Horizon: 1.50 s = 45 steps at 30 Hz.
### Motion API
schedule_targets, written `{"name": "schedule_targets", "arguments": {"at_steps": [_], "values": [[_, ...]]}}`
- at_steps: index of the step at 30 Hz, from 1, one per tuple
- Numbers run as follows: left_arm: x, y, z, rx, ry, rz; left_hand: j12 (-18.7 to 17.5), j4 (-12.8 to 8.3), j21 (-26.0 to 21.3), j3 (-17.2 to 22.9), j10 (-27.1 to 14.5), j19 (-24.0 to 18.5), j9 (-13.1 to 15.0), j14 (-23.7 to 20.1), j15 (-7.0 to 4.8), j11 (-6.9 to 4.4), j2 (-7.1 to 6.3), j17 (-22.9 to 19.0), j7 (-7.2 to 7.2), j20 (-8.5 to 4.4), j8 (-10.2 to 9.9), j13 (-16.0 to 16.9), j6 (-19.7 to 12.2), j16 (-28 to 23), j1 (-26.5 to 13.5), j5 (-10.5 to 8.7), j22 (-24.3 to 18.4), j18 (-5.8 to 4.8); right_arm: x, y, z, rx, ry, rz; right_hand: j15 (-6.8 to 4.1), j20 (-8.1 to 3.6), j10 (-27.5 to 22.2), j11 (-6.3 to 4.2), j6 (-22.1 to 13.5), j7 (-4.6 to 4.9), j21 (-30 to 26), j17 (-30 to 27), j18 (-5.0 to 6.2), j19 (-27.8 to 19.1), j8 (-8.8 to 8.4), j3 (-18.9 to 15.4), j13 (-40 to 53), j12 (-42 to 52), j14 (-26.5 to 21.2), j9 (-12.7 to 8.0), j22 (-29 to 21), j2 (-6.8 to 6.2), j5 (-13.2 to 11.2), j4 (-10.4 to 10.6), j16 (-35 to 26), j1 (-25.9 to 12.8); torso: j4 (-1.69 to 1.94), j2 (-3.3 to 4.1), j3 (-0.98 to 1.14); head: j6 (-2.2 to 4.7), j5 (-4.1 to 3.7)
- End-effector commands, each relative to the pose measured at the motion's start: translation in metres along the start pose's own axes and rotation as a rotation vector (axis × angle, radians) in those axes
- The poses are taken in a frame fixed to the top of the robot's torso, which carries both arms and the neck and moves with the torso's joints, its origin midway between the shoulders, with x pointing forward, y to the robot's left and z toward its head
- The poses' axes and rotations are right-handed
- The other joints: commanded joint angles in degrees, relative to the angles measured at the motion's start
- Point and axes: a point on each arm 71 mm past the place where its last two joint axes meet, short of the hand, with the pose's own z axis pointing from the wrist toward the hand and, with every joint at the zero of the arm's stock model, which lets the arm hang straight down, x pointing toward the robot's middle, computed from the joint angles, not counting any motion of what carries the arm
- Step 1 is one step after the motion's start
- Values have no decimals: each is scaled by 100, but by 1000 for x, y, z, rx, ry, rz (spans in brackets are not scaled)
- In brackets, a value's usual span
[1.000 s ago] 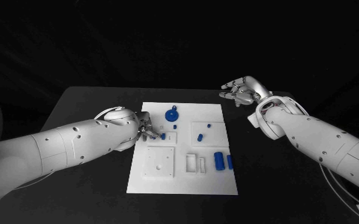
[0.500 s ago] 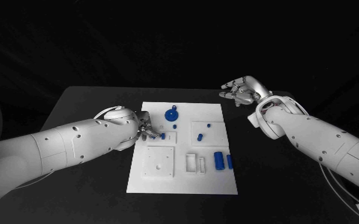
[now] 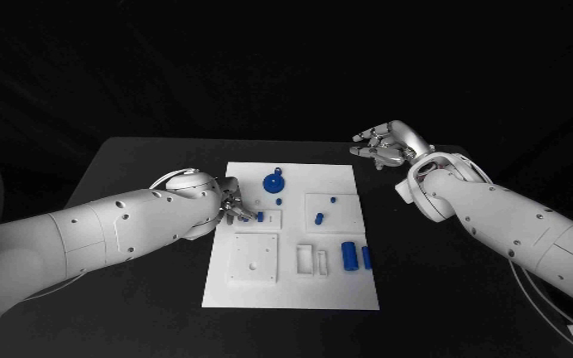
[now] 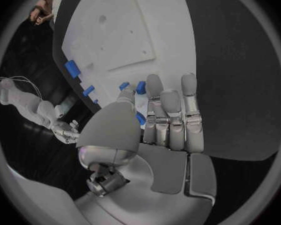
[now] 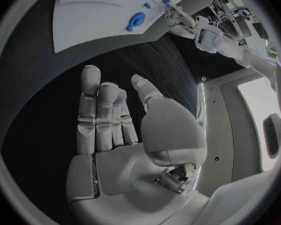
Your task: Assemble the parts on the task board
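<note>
Left robot hand (image 3: 233, 209) sits at the left edge of the task board (image 3: 295, 292), fingers curled down around a small blue part (image 3: 259, 218) that stands upright in its oblong plate; you can't tell from these views whether it actually grips it. Moving right, you've got a round blue part (image 3: 273, 183) lying flat near the far edge, and a blue cylinder (image 3: 350, 257) lying with its long axis running near-to-far. Right robot hand (image 3: 384, 147) hovers off the board over the table (image 3: 143, 167), fingers apart, holding nothing.

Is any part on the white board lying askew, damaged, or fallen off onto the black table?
Nothing stands out. The blue parts all lie on the task board; none is seen on the table or looks damaged.
</note>
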Motion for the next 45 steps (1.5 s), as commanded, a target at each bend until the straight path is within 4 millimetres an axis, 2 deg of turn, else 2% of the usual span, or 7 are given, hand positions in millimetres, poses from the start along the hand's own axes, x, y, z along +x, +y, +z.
{"name": "schedule_targets", "arguments": {"at_steps": [1, 7, 22, 27, 31, 41, 45], "values": [[10, 3, 1, -23, 48, 33, 33, 47, -25, 45, -43, -14, -752, -6, 49, 27, -64, -7, 103, 38, -71, 0, -153, -3, -35, -42, 102, -75, 1, 1, 0, -10, 13, 4, -1, 32, -21, -4, -44, 15, 8, -6, 111, 219, -29, -40, 0, 13, 33, -6, -1, 8, 22, 18, -22, -74, 0, -1, -1, 2, 3], [11, 2, 1, -20, 55, 39, 44, 115, -24, 93, -45, -13, -1555, -10, 72, 56, -93, -17, 161, 62, -254, -8, -99, 9, -43, -49, 106, -54, 2, 1, 0, -11, 13, 4, -1, 32, -21, -4, -44, 15, 8, -6, 111, 219, -29, -40, 0, 13, 33, -6, -1, 8, 22, 18, -22, -74, -1, 3, 2, 0, 7], [8, 7, 2, -34, 34, 27, 49, 380, -26, 220, -57, -7, -2065, -10, 85, 74, -299, -31, 201, 70, -141, -15, -228, 6, -104, -109, 103, -47, 1, 1, 0, -9, 12, 5, 0, 33, -30, -2, -51, 14, -1, -7, 112, 217, -29, -67, -9, 3, 29, -6, -11, 11, 48, 44, -26, -104, -9, 4, 2, 30, -6], [4, 13, 0, -35, 21, -15, 8, 645, -62, 418, -90, -20, -2117, -32, 101, 89, -837, -57, 226, 82, -142, -40, -291, -51, -448, -1300, 88, -42, 1, 0, 0, -8, 11, 5, 2, 34, -28, -1, -60, 16, -7, -8, 113, 218, -29, -96, -13, 1, 31, -6, -17, 6, 90, 66, -25, -135, -5, 0, 3, 34, -29], [-3, 14, -3, -30, 8, -84, 20, 642, -125, 397, -154, 18, -2701, -31, 152, 130, -941, -51, 298, 142, -109, -46, -467, -45, -570, -1594, 108, 23, 1, 0, 0, -6, 10, 5, 1, 34, -26, -1, -64, 15, -9, -9, 113, 219, -28, -131, -11, 4, 31, -5, -22, 4, 165, 81, -26, -151, -5, 1, 1, 42, -35], [-29, 17, -10, -23, -67, -178, 18, 606, -149, 504, -153, 24, -2959, -27, 140, 129, -530, -70, 325, 123, 23, -67, -579, -79, -308, -1010, 97, 0, 1, -1, 0, -4, 9, 6, 0, 33, -22, -3, -65, 14, -8, -9, 113, 218, -28, -175, -11, 6, 35, -5, -27, 18, 264, 95, -24, -166, 0, 2, 3, 72, -49], [-36, 17, -11, -10, -85, -226, -71, 324, -206, 235, -187, 13, -3044, -27, 158, 130, -25, -101, 341, 134, 53, -131, -590, -154, -75, -278, 80, 2, 1, -2, -1, -3, 10, 7, -1, 33, -25, -3, -66, 15, 1, -9, 112, 220, -29, -175, -13, 3, 33, -6, -24, 26, 277, 97, -25, -165, -2, 1, 4, 73, -48]]}}
